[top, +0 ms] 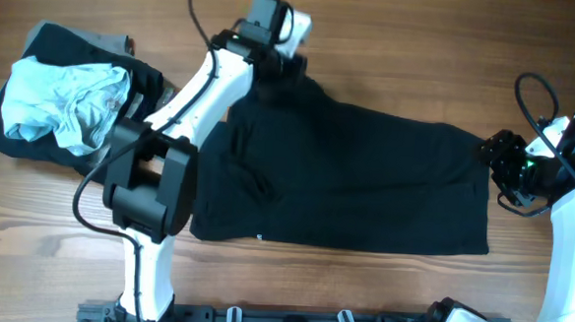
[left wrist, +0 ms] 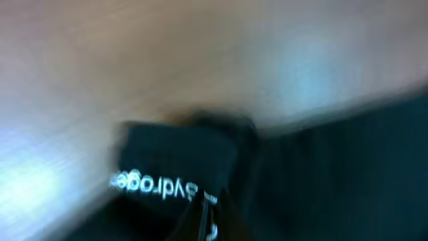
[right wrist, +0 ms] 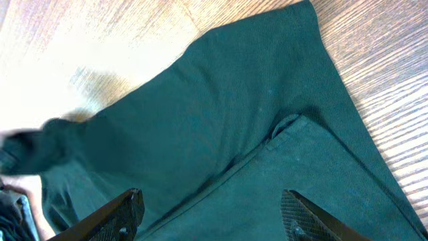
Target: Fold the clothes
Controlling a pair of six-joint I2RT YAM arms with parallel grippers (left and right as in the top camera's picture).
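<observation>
The black garment point(top: 366, 175) lies spread flat, a pile of other clothes point(top: 64, 100) left of it. The left gripper point(top: 276, 64) is clamped shut at its far left corner, seemingly pinching cloth for a fold. The right gripper point(right wrist: 214, 217) hovers open over its right edge, holding nothing

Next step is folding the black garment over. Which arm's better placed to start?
Left, probably. The left gripper is shut at the far corner of the black garment, apparently on fabric, though its wrist view is blurred. The right gripper hangs open over the right edge, gripping nothing.
</observation>
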